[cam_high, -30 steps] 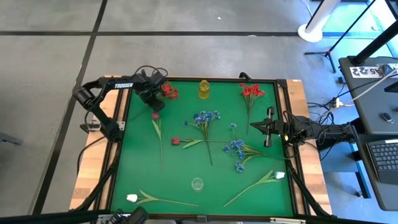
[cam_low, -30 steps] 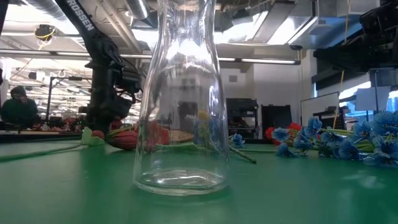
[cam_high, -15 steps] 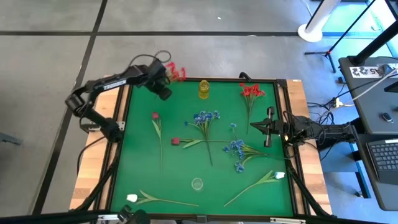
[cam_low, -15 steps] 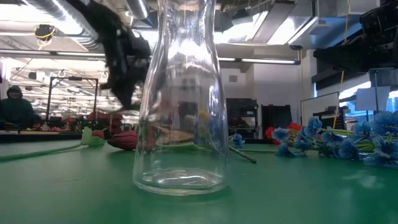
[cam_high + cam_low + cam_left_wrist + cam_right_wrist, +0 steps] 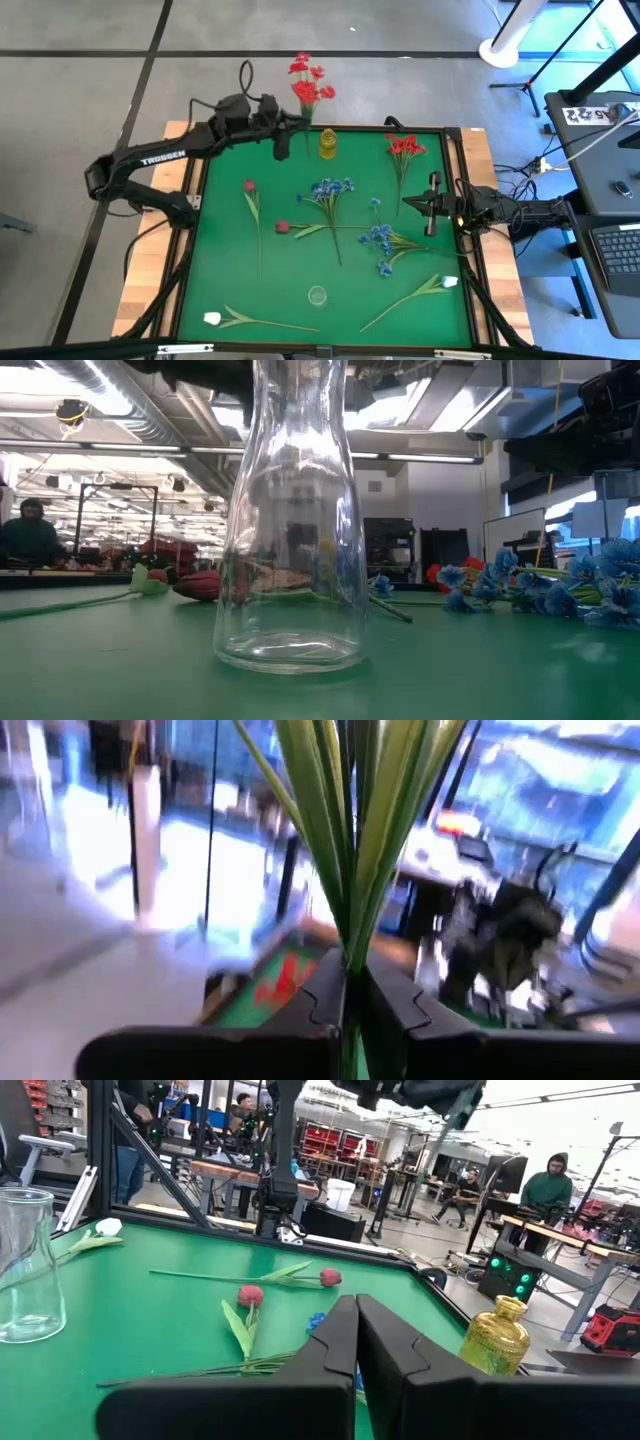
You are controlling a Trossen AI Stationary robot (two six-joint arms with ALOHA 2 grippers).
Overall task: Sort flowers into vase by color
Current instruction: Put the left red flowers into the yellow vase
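Note:
My left gripper (image 5: 291,124) is shut on a red small-blossom spray (image 5: 308,84), raised above the table's far edge just left of the yellow vase (image 5: 328,143). My right gripper (image 5: 430,205) waits shut at the right edge. Lying on the green mat are another red spray (image 5: 403,147), two blue sprays (image 5: 332,188) (image 5: 380,240), two red buds on stems (image 5: 249,186) (image 5: 282,227) and two white tulips (image 5: 212,318) (image 5: 450,282). A clear glass vase (image 5: 317,295) stands near the near edge and fills the low view (image 5: 290,520). My left gripper pinches the red spray's green stem bundle (image 5: 346,955) between its two fingers, below the blossoms. The fingers come roughly level from the table's left and lie across the stems. The spray is lifted clear and stands about upright, blossoms on top and the stem end (image 5: 307,145) below.
The yellow vase (image 5: 495,1340) stands at the far edge's middle. A raised black frame (image 5: 462,135) borders the mat. Bare mat lies between the clear vase (image 5: 25,1270) and the left tulip. People and benches show in the room beyond.
My left gripper has risen from the mat's far-left corner and swung toward the right, ending beside the yellow vase. The red spray went up with it, lifted clear and turned upright, blossoms now high over the far edge. The right arm has kept still.

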